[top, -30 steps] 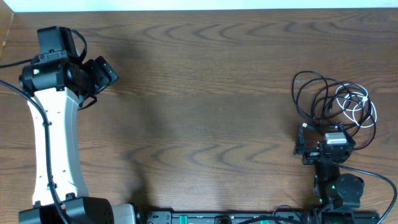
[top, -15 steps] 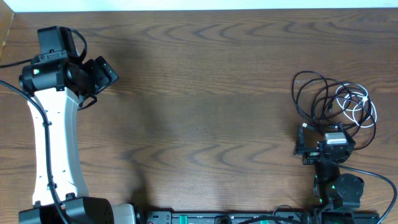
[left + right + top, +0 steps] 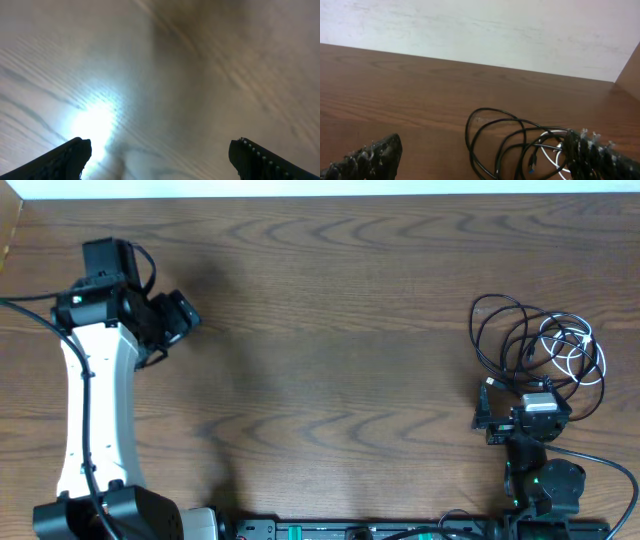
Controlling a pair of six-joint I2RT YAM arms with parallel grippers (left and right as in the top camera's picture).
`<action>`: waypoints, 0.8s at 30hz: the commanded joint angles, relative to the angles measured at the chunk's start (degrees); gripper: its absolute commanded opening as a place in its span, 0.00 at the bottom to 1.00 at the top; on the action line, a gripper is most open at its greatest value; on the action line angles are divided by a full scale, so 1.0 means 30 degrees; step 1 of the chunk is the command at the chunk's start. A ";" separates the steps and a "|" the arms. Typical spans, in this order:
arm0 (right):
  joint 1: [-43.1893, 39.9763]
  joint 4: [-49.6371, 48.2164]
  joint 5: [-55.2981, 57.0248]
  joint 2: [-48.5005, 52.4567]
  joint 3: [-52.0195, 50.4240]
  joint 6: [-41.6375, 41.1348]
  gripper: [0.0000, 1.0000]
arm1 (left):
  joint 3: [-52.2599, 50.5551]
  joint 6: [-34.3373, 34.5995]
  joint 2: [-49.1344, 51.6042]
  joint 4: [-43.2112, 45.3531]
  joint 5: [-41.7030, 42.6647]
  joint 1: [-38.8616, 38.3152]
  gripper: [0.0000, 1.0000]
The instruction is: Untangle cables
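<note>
Black cable [image 3: 505, 330] looped, tangled over white cable [image 3: 575, 352], table's right

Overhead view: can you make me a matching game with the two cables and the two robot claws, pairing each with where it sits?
Things:
1. black cable
2. white cable
3. left gripper
4. right gripper

Places:
A. far left of the table, nothing near it
B. small coil lying among larger loops, far right
C. wide loops spread over the right side
D. near edge, right side, next to both cords

Pairs: 1-C, 2-B, 3-A, 4-D
</note>
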State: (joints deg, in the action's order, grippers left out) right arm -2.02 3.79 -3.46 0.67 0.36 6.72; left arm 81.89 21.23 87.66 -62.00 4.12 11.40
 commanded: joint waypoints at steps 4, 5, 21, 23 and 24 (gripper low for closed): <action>-0.0131 0.0080 -0.0182 -0.0124 -0.0015 0.0219 0.99 | -0.0889 0.0168 0.0036 -0.0095 -0.0255 -0.0036 0.94; -0.0131 0.0080 -0.0182 -0.0124 -0.0022 0.0211 0.99 | -0.0925 0.0168 0.0029 -0.0095 -0.0248 -0.0036 0.93; -0.0131 0.0080 -0.0182 -0.0124 -0.0015 0.0219 0.99 | -0.2069 0.0168 -0.2062 0.3490 -0.0255 -0.1013 0.93; -0.0131 0.0080 -0.0182 -0.0124 -0.0015 0.0219 0.99 | -0.3009 0.0168 -0.3016 0.5508 -0.0248 -0.1188 0.93; -0.0131 0.0080 -0.0182 -0.0124 -0.0015 0.0219 0.99 | -0.3716 0.0168 -0.3621 0.6841 -0.0248 -0.1224 0.94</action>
State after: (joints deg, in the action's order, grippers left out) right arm -2.02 3.79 -3.44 0.67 0.36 6.72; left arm 74.83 21.21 82.46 -47.62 4.10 8.47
